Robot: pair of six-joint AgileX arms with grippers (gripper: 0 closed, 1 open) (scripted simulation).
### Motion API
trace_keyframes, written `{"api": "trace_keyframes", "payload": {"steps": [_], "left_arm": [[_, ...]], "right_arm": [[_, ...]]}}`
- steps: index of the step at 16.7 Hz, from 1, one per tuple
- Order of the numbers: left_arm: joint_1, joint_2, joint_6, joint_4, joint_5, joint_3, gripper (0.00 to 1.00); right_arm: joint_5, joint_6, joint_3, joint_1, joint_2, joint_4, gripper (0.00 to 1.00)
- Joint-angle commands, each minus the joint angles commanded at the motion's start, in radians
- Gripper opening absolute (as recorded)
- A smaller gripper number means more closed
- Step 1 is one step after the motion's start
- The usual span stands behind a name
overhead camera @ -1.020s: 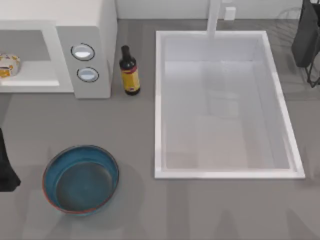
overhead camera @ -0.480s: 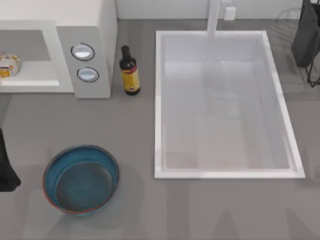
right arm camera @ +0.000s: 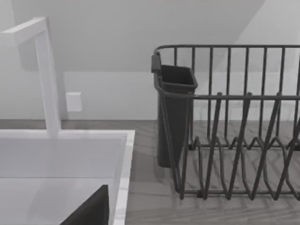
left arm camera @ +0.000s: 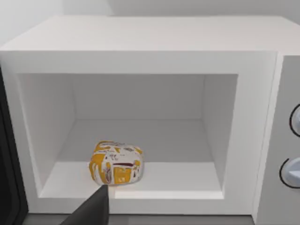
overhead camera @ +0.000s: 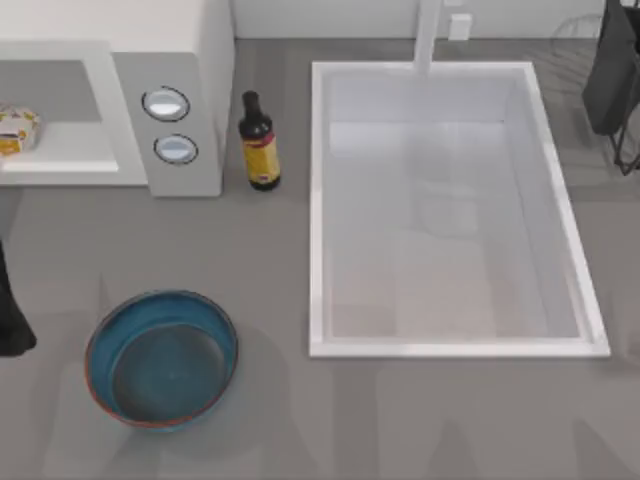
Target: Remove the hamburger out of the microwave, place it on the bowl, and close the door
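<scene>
Sitting inside the open microwave [left arm camera: 140, 61] near its cavity's front edge, the hamburger [left arm camera: 116, 168] faces the left end effector [left arm camera: 91, 211], whose grip I cannot tell, while the bowl [overhead camera: 162, 358] rests apart on the counter [overhead camera: 280, 260] before it.

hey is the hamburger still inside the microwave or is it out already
Inside. The hamburger sits on the cavity floor of the open microwave, near its front edge; the bowl on the table holds nothing.
</scene>
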State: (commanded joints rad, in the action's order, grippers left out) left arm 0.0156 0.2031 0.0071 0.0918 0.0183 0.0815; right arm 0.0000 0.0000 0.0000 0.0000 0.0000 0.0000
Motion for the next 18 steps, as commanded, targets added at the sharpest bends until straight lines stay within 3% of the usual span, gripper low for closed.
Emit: {"api": "trace_keyframes", "payload": {"steps": [6, 18], "left_arm": [[0.037, 0.48, 0.017, 0.218, 0.043, 0.193, 1.0], [0.131, 1.692, 0.06, 0.768, 0.152, 0.682, 1.0]], "right_arm": [[0.0, 0.0, 0.0, 0.0, 0.0, 0.0, 1.0], [0.0, 0.0, 0.0, 0.0, 0.0, 0.0, 1.0]]}}
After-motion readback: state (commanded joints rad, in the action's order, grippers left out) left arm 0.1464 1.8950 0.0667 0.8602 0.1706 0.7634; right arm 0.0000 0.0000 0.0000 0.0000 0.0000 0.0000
